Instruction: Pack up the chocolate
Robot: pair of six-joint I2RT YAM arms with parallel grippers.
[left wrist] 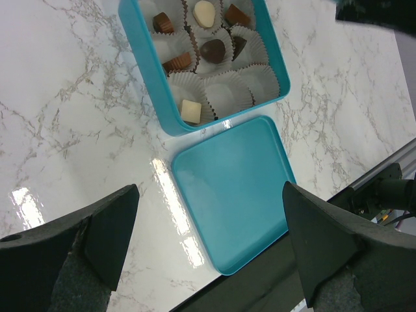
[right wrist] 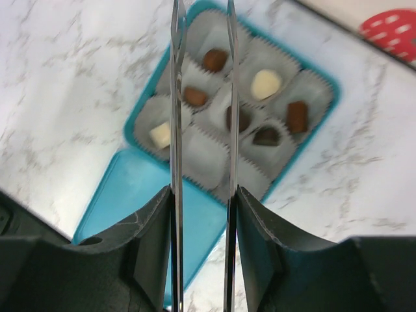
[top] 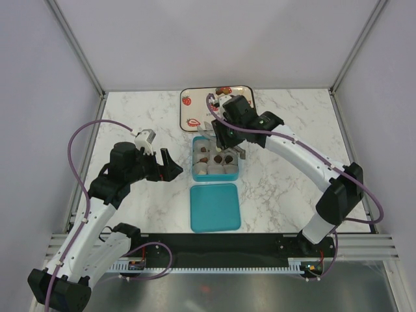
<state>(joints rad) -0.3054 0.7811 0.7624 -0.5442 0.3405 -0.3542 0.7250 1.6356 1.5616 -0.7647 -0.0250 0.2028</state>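
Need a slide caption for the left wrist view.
Open left gripper to the left of the teal lid; the teal box beyond holds chocolates in paper cups, two empty.

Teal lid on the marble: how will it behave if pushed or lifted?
The teal lid looks rigid, thin, probably light. Flat on the glossy marble table, it should slide rather than tip. Its low edge likely offers little to pinch.

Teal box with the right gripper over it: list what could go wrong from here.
1. The right gripper hangs over the teal box, its thin fingers set narrowly apart. Lowering off-centre could crumple a paper liner cup or dislodge a seated chocolate.
2. The lid lies close to the near edge of the table. A nudge from the open left gripper might slide it off.
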